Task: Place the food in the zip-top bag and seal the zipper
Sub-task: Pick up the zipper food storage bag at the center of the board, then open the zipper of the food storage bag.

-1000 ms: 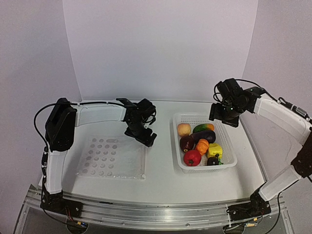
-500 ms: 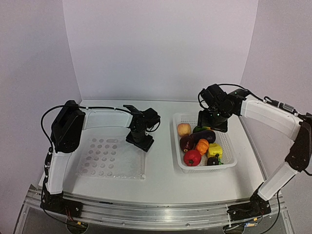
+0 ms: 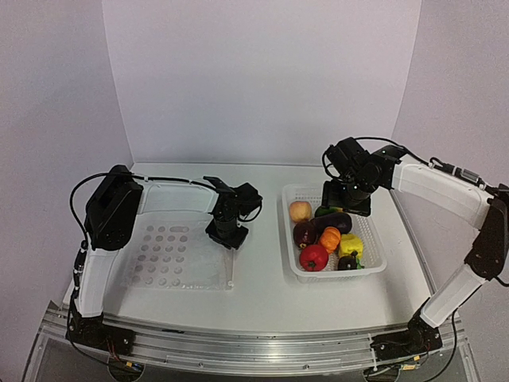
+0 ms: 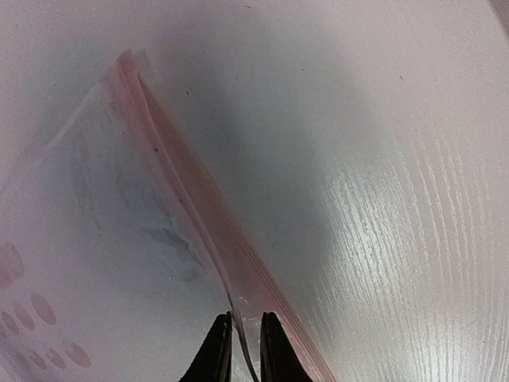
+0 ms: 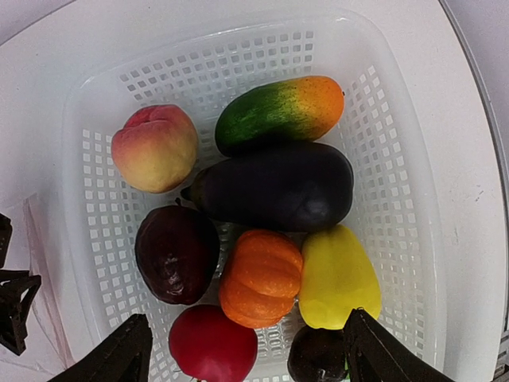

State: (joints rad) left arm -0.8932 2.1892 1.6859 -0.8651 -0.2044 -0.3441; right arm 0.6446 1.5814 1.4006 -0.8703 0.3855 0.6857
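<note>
1. Eight pieces of food lie in one white basket (image 5: 413, 199), right of centre in the top view: peach (image 5: 155, 147), mango (image 5: 278, 111), eggplant (image 5: 274, 187), orange pepper (image 5: 261, 278), yellow pepper (image 5: 338, 278), tomato (image 5: 213, 344) and two mangosteens (image 5: 176, 253)
2. One zip-top bag (image 3: 171, 259) lies flat at lower left of that view, its zipper (image 4: 191, 207) on the side toward centre
3. The left gripper (image 4: 245, 350), wrist bent down at the bag's upper right corner, pinches the zipper edge
4. The right gripper (image 5: 250, 362) hangs over the basket, jaws spread wide, holding nothing

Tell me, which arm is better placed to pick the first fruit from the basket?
Right. The right gripper hangs open above the food in the basket; the left gripper is pinching the edge of the zip-top bag, away from the basket.
</note>
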